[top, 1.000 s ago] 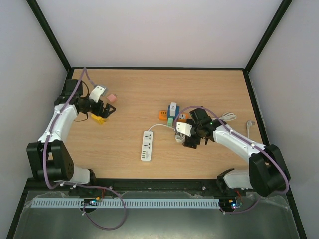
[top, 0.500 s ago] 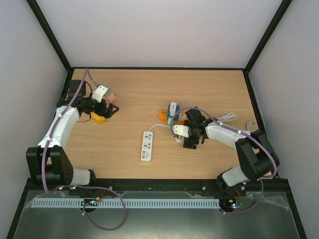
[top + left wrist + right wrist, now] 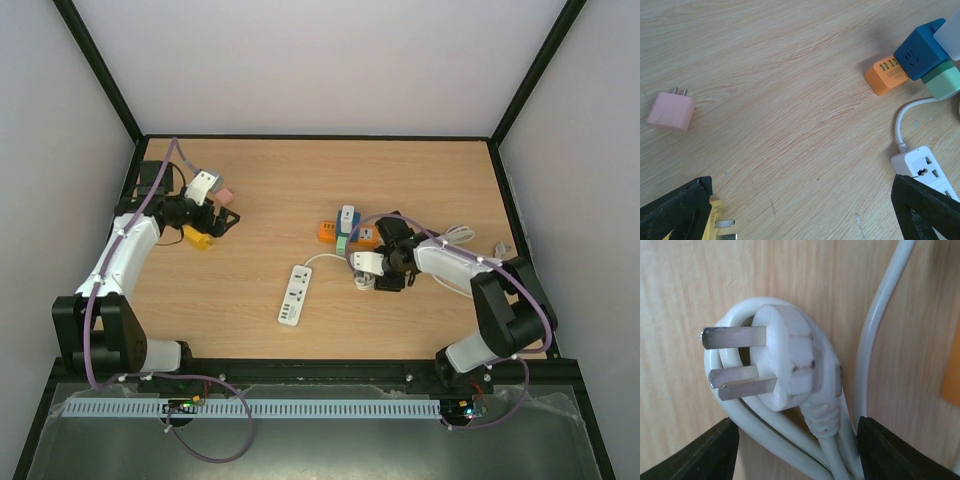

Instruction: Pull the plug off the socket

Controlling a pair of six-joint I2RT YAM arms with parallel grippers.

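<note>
A white three-pin plug (image 3: 785, 360) lies on its coiled white cable with its pins bare, in no socket. My right gripper (image 3: 797, 452) is open and low over it, one finger on each side of the plug's cable end; in the top view it (image 3: 375, 282) is right of the white power strip (image 3: 291, 294). A cluster of cube sockets, blue (image 3: 920, 49), orange (image 3: 887, 75) and green (image 3: 942, 82), sits behind it, with a white adapter (image 3: 347, 215) on the blue cube. My left gripper (image 3: 220, 222) is open and empty at the far left.
A pink plug (image 3: 671, 111) and a yellow plug (image 3: 715, 220) lie on the table by my left gripper. The power strip's end (image 3: 927, 170) shows at the right in the left wrist view. More white cable (image 3: 458, 236) lies coiled behind my right arm.
My right gripper has come down closer over the white plug and its cable. The power strip has turned slightly. My left gripper shifted a little.
</note>
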